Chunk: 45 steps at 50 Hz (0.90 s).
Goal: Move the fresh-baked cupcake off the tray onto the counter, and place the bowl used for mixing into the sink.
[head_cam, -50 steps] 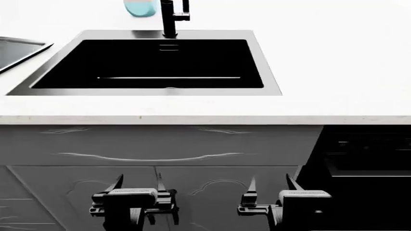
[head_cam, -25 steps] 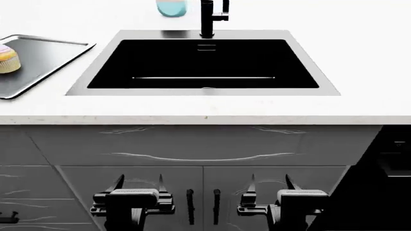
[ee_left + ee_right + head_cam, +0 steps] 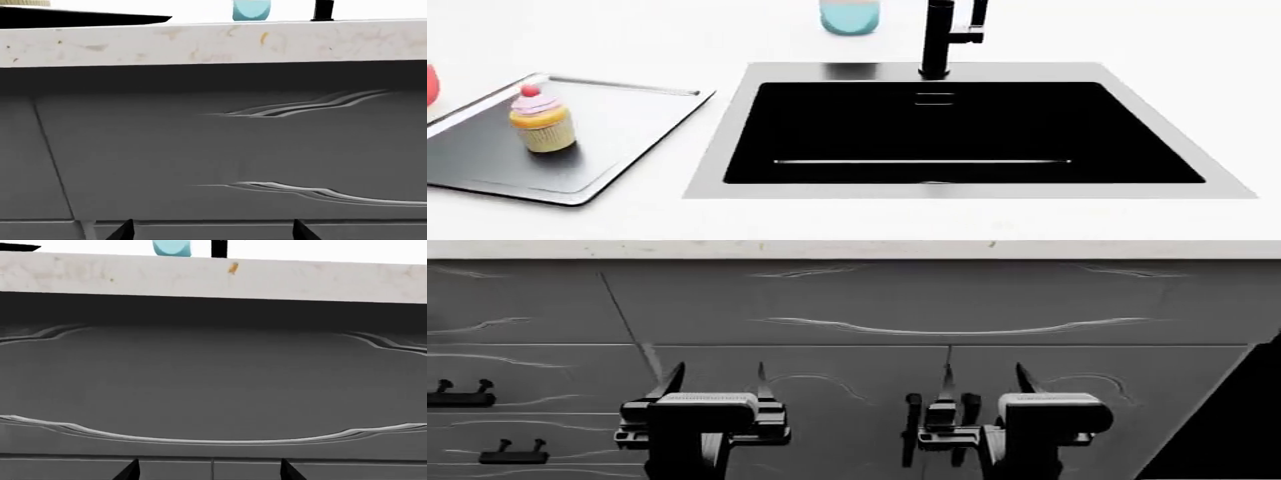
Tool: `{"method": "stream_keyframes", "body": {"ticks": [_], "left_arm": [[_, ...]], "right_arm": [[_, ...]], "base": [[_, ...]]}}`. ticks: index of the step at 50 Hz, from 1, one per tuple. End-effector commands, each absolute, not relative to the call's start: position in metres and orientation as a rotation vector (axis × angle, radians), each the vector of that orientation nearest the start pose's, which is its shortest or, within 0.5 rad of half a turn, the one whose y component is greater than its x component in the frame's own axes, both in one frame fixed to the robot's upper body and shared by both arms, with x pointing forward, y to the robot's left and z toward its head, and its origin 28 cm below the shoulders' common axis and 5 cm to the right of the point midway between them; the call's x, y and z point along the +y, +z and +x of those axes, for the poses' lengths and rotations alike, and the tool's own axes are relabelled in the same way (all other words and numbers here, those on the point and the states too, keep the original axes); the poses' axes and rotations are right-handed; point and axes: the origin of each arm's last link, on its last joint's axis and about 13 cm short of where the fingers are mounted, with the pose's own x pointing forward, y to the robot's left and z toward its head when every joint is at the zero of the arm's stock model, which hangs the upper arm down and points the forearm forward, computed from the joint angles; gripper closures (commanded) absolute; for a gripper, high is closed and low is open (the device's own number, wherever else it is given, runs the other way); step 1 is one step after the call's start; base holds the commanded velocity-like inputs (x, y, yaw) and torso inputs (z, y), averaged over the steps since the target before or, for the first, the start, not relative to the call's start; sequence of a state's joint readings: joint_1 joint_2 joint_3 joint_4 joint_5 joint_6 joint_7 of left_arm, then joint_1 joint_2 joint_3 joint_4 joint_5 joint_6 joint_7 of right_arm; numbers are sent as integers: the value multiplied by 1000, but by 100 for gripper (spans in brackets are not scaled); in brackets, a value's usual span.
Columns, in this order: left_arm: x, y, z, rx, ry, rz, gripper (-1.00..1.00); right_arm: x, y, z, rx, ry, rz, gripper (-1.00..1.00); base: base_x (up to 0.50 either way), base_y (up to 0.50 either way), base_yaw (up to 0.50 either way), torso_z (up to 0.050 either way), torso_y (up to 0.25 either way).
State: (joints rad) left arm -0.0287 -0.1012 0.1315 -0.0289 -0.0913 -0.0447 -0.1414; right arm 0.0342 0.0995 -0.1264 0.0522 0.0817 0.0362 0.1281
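Observation:
The cupcake (image 3: 542, 122), with pink frosting and a cherry, stands on the silver tray (image 3: 621, 125) at the counter's (image 3: 961, 222) left. A red sliver at the head view's left edge looks like the bowl (image 3: 430, 85); the rest of it is out of view. The black sink (image 3: 961, 130) lies right of the tray. My left gripper (image 3: 717, 385) (image 3: 212, 232) and right gripper (image 3: 986, 385) (image 3: 209, 472) are both open and empty. They hang low in front of the grey cabinet fronts, well below the counter's edge.
A black tap (image 3: 941, 35) and a teal vase (image 3: 849, 15) stand behind the sink. Both wrist views face the cabinet doors (image 3: 200, 150) (image 3: 213, 385) under the counter's lip. Drawer handles (image 3: 461, 392) show at lower left.
The head view has slid left along the counter. The sink shifted rightward in view, and more of the tray with the whole cupcake came into view. Both grippers stayed open and low.

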Motion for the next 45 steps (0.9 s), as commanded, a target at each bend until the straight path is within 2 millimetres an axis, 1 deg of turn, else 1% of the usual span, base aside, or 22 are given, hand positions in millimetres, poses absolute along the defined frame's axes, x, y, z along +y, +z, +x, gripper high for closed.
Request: {"method": "stream_keyframes", "body": {"ticks": [1, 45], "left_arm": [[204, 9, 214, 61, 16, 22, -100], [204, 8, 215, 65, 31, 33, -100]], "right_arm": [[-96, 5, 215, 69, -3, -35, -100], [-96, 5, 218, 84, 0, -49, -100]], "base": [[0, 500, 0, 0, 0], [0, 500, 0, 0, 0]]}}
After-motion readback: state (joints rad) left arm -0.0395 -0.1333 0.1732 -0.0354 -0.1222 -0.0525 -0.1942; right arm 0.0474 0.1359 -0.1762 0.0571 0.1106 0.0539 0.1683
